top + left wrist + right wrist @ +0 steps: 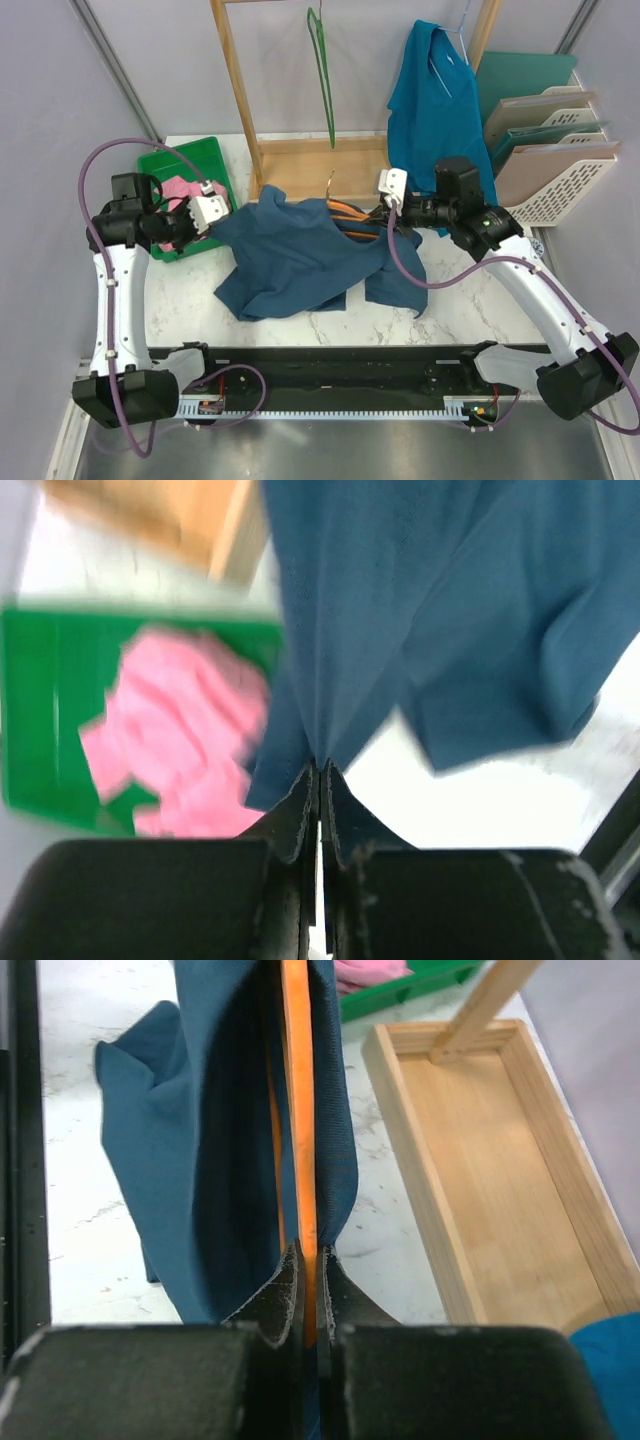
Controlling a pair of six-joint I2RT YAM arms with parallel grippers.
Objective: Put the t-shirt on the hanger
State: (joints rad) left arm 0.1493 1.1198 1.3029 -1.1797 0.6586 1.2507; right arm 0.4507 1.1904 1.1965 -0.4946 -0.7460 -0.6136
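Garments: three. One navy t-shirt is held up between both grippers over the middle of the desk; one teal shirt is hanging at the far right; one pink cloth is sitting in the green tray at far left.

Hangers: three. One orange hanger is sticking into the t-shirt's far right side; one green hanger is hanging on the wooden rack; one more is holding the teal shirt.

The left jaws are pinching the t-shirt's left edge. The right jaws are clamping the orange hanger, with navy cloth draping both its sides.
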